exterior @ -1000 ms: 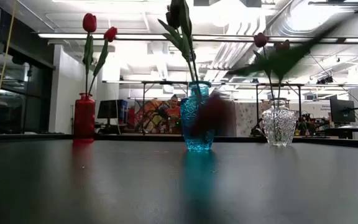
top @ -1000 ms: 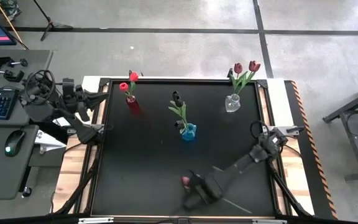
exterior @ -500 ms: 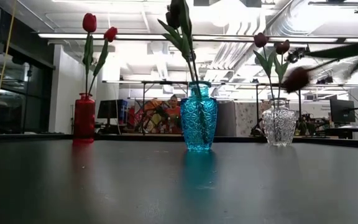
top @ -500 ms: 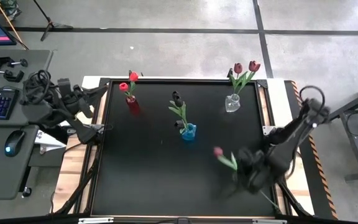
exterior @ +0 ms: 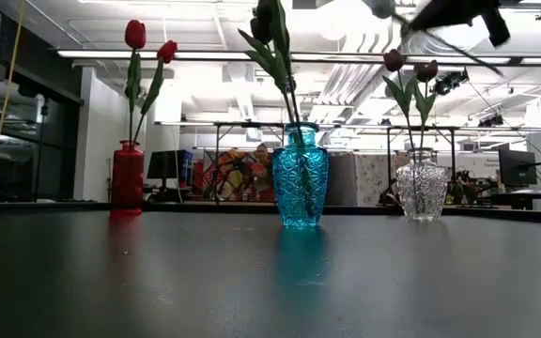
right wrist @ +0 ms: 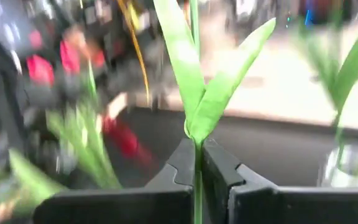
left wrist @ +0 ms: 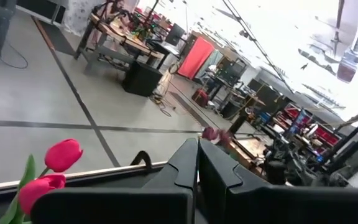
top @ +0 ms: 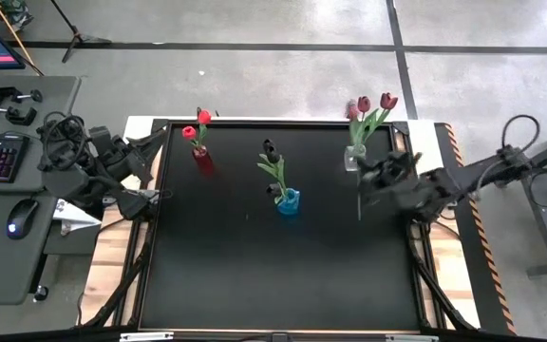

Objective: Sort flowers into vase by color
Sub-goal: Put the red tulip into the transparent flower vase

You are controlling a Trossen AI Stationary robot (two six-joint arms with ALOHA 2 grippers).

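High view: right tool (top: 376,180), carrying a maroon tulip (top: 354,110), has swung from the black tabletop's (top: 254,256) near edge to the clear glass vase (top: 354,158).
Right wrist: tool pinches the green stem (right wrist: 197,180); insertion looks next.
Left wrist: left tool (left wrist: 197,163) pressed together, parked by the red vase (top: 200,157).

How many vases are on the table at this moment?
3. The red vase stands at the far left, the blue vase near the middle and the clear glass vase at the far right, beside the right gripper. None appears hidden.
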